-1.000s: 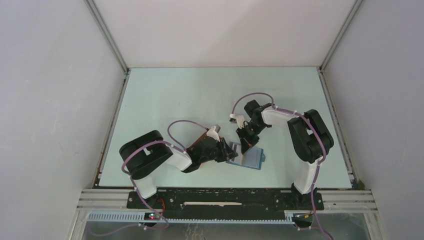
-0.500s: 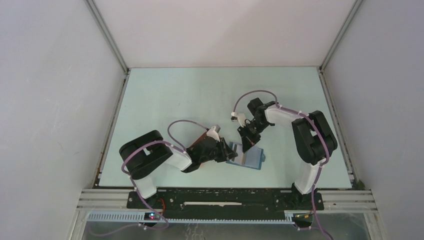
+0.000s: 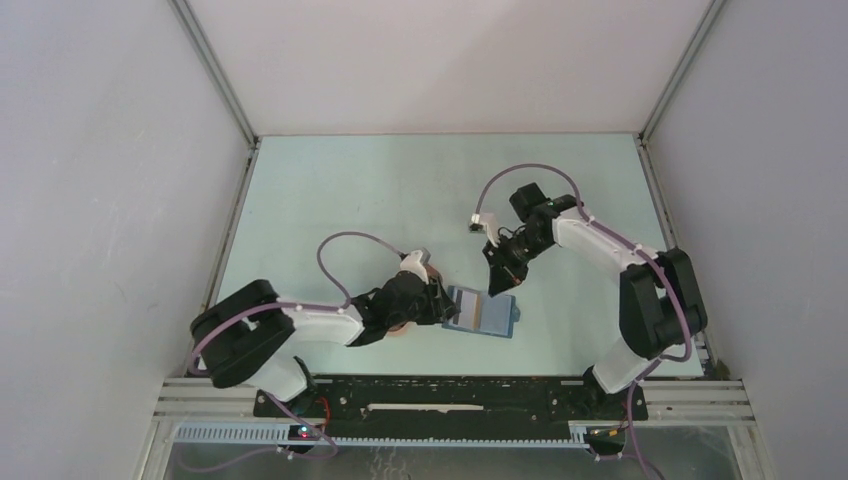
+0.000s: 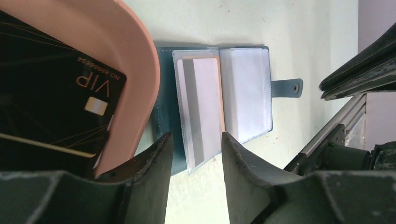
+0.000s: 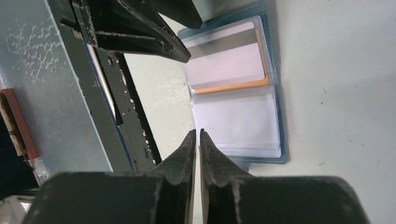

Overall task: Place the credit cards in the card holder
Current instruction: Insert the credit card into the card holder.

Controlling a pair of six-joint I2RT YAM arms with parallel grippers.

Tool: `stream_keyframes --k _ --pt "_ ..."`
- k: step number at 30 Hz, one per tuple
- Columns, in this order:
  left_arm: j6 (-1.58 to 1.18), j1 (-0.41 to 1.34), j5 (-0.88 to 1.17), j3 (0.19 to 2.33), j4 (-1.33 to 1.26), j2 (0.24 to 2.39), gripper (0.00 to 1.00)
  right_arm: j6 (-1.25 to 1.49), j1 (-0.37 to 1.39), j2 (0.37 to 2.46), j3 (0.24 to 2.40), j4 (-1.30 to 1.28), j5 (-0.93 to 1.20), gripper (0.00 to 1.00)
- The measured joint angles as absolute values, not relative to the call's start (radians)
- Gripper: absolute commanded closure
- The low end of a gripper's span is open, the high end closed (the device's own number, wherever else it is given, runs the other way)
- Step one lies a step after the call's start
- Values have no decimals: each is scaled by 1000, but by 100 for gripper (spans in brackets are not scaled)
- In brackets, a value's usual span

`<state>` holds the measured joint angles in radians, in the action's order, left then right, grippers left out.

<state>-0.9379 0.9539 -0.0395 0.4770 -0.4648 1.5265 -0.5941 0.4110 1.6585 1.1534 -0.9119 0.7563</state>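
The card holder (image 4: 245,88) is laid open, with an orange-tan card (image 4: 201,109) sleeved inside. The left gripper (image 4: 196,144) is held apart; the right gripper (image 5: 197,135) is seemingly pressed together.

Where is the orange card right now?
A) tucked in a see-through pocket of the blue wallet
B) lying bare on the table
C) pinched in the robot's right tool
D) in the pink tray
A: the orange card sits under the clear plastic of a pocket in the open blue wallet.
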Motion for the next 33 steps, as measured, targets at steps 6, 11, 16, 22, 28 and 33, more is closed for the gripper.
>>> stream_keyframes --k 6,11,16,22,28,33 --pt "-831 954 -101 470 -309 1335 45 -631 392 1558 1153 -928 782 85" --pt "-756 954 -141 460 -233 1181 39 -646 355 1490 1153 -934 803 84" --pt "-678 954 -186 454 -139 1029 28 -648 319 1392 1153 -934 826 81" --pt "-586 952 -244 454 -13 867 14 -633 289 1253 1146 -907 840 73" --pt "-536 910 -278 454 74 751 7 -572 282 1162 1140 -835 820 37" --pt "-522 853 -276 454 106 690 0 -514 280 1111 1141 -769 787 29"
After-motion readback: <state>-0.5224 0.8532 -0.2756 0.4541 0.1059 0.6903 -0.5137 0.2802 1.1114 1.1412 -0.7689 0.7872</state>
